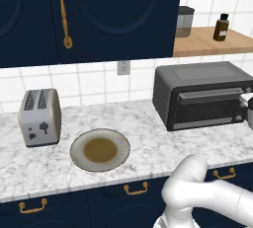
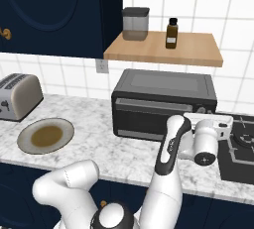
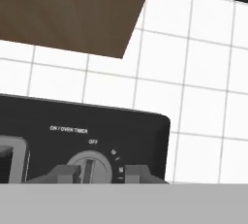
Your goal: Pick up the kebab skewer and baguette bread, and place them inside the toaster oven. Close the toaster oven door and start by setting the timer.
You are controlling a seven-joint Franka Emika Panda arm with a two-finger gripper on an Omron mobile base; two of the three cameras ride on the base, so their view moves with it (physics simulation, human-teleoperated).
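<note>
Nearest to us, in the hand view, our gripper [image 3: 100,171] sits right at the toaster oven's timer knob [image 3: 92,166], one dark fingertip [image 3: 62,173] on each side of it. The jaws stand spread about the knob's width; whether they already pinch it we cannot tell. The label above reads ON / OVEN TIMER, and the knob's ridge points up near OFF, so we judge the timer has not been set yet.

Stepping back, the right base view shows our arm reaching over the front edge of the marble counter [image 2: 124,156] to the right end of the toaster oven [image 2: 163,101], which stands toward the back of the counter under the wooden shelf [image 2: 163,49]. The toaster oven door [image 1: 207,107] looks closed, its bar handle along the top.

Toward the counter's left, near its front edge, the plate [image 1: 79,159] lies bare. We see no kebab skewer or baguette bread on it; they are presumably inside the oven, though the dark glass does not let us confirm that. Behind the plate, at the left, stands the silver toaster [image 1: 39,117].

So loading and closing appear done; turning the timer is what remains.
</note>
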